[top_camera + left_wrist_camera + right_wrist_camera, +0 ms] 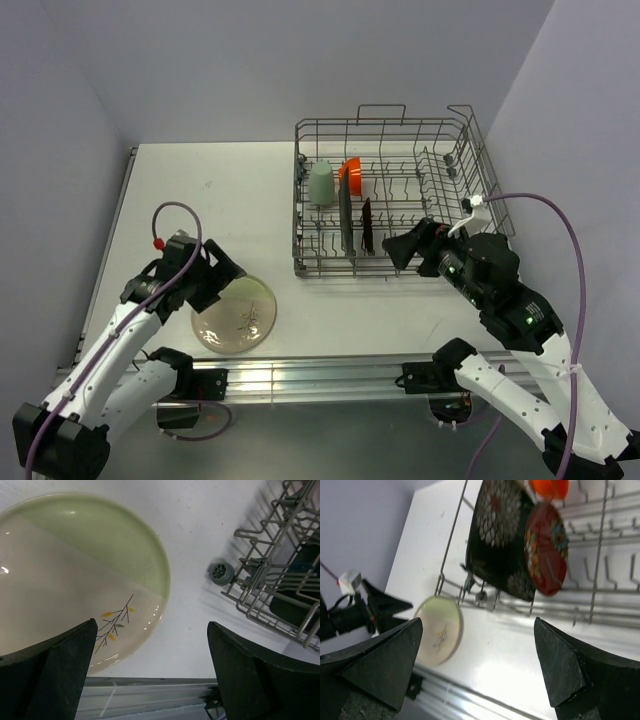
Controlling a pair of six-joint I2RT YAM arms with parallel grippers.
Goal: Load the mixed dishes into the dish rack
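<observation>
The cream round plate with a leaf sprig (235,314) lies flat on the white table near the front edge; it also shows in the left wrist view (75,575) and the right wrist view (439,636). My left gripper (226,272) is open and empty just above the plate's far left rim. The grey wire dish rack (392,195) holds the pale green cup (320,182), the orange bowl (351,172), the black square floral plate (346,219) and the small red flowered plate (367,225), both plates on edge. My right gripper (396,247) is open and empty high above the rack's near edge.
A metal rail (300,378) runs along the table's front edge. The rack's small wheel (221,572) stands on the table right of the cream plate. Grey walls close in the back and sides.
</observation>
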